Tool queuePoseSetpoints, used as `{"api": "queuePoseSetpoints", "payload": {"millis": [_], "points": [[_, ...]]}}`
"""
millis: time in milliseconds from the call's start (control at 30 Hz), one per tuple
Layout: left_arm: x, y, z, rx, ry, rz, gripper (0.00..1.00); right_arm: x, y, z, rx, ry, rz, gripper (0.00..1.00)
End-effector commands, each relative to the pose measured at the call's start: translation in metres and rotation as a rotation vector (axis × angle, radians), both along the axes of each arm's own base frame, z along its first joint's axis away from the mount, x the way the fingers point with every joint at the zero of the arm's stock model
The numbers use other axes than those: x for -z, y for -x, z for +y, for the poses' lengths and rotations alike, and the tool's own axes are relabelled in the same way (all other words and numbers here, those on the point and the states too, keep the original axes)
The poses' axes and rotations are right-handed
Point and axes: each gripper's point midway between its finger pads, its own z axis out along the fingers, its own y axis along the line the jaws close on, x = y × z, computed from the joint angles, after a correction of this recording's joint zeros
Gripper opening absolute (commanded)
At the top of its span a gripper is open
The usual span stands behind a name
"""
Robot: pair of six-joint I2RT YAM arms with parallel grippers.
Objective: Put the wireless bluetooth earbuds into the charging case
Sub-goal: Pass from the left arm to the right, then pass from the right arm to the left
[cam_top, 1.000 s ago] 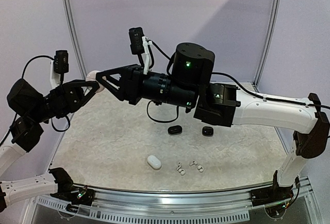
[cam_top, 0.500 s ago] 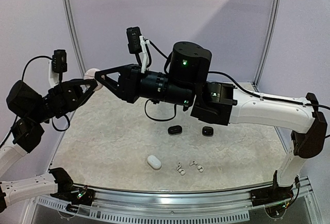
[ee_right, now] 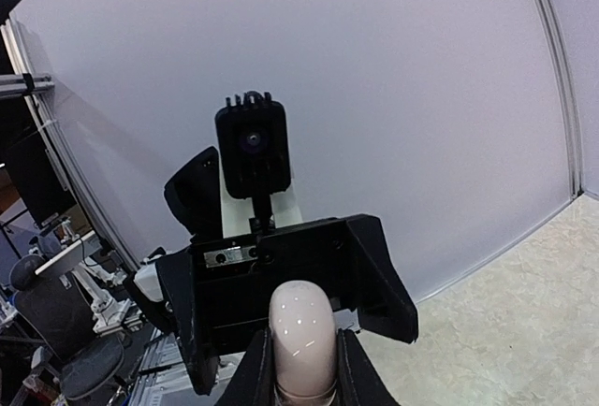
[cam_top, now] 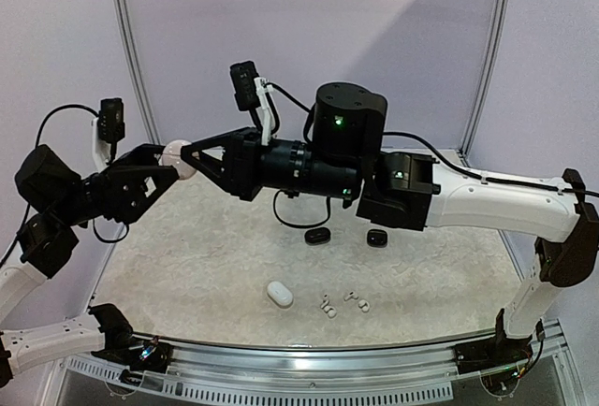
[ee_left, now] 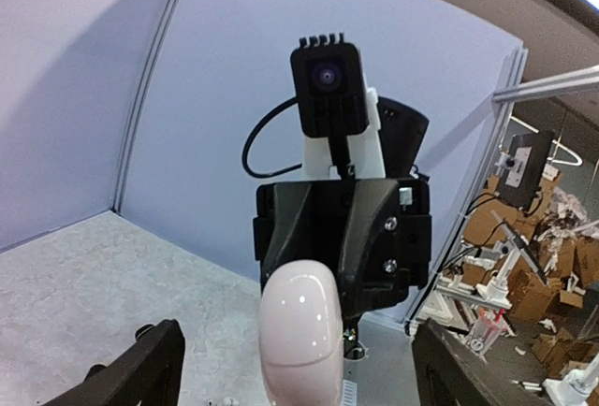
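Up at the upper left, the right pincer (cam_top: 188, 155) clamps a pale case (cam_top: 175, 158); the left pincer (cam_top: 172, 162) gapes wide around it. White earbuds (cam_top: 328, 309) lie on the counter (cam_top: 187, 256), none inserted.

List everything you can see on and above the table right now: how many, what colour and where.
held case: 1, pale pinkish white, in the air at the left, between the two grippers
white case: 1, white, on the table near the front middle
black oval cases: 2, black, mid-table below the right arm, the second at
earbuds: a few, white, too small to count exactly, just right of the white case
table: 1, off-white, speckled
wrist cameras: 2, black, one above each gripper
left gripper: 1, black, fingers spread wide either side of the held case
right gripper: 1, black, fingers closed on the held case
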Motion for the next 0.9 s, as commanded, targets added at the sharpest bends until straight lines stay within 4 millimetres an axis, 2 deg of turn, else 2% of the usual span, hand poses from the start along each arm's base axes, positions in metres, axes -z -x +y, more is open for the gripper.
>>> {"api": "queuePoseSetpoints", "payload": {"millis": [0, 133, 267, 400, 500, 567, 867], "points": [[0.025, 0.011, 0.001, -0.007, -0.201, -0.174, 0.88, -0.016, 0.004, -0.028, 0.038, 0.034, -0.064, 0.0], [0.024, 0.028, -0.002, 0.084, -0.235, -0.239, 0.73, -0.024, 0.017, -0.041, -0.004, 0.04, -0.136, 0.0], [0.016, 0.03, -0.006, 0.117, -0.226, -0.233, 0.62, -0.02, 0.027, -0.044, -0.038, 0.086, -0.238, 0.0], [0.004, 0.029, -0.01, 0.135, -0.188, -0.222, 0.62, -0.018, 0.035, -0.048, -0.046, 0.096, -0.346, 0.0], [-0.001, 0.028, -0.015, 0.143, -0.175, -0.22, 0.71, -0.021, 0.04, -0.048, -0.052, 0.09, -0.412, 0.0], [-0.002, 0.028, -0.02, 0.16, -0.178, -0.218, 0.72, -0.022, 0.043, -0.047, -0.059, 0.085, -0.446, 0.0], [-0.002, 0.038, -0.031, 0.217, -0.178, -0.224, 0.49, -0.024, 0.047, -0.046, -0.049, 0.086, -0.499, 0.0]]}}
